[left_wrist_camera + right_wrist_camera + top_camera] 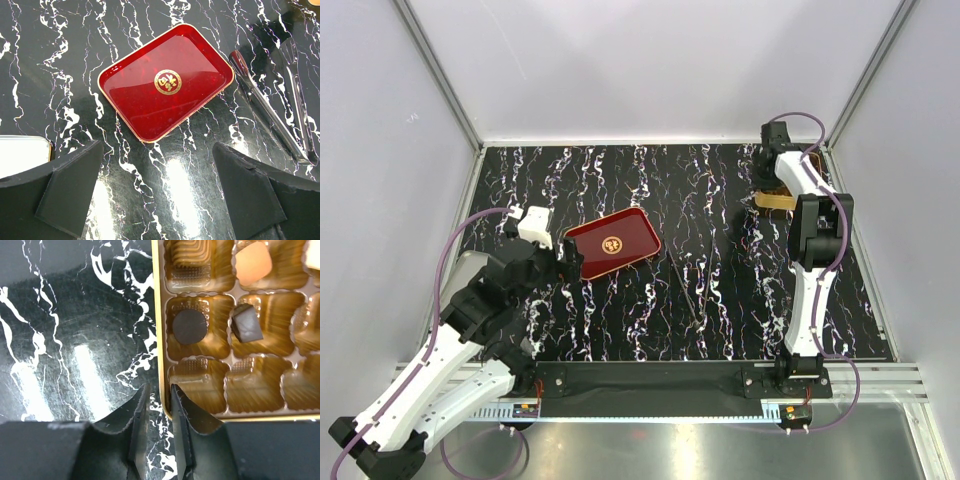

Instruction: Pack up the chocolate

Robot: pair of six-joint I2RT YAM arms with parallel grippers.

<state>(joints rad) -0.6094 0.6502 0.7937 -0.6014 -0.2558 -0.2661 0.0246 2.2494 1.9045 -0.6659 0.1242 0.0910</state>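
The chocolate lies in a golden box (200,385) with a grid of compartments: a dark round piece (189,326), a dark square piece (246,326) and a pale piece (253,262). My right gripper (159,390) straddles the box's near left rim, its fingers a narrow gap apart, with marble showing between the left finger and the rim. In the top view the box (775,199) sits far right under the right arm. The red tray (145,100) with its gold emblem holds nothing. My left gripper (156,150) hovers wide open at the left end of it, with nothing between its fingers.
Metal tongs (265,110) lie on the black marbled table right of the red tray (613,243). A white, flat object (22,155) shows at the left edge of the left wrist view. White walls close the table on three sides.
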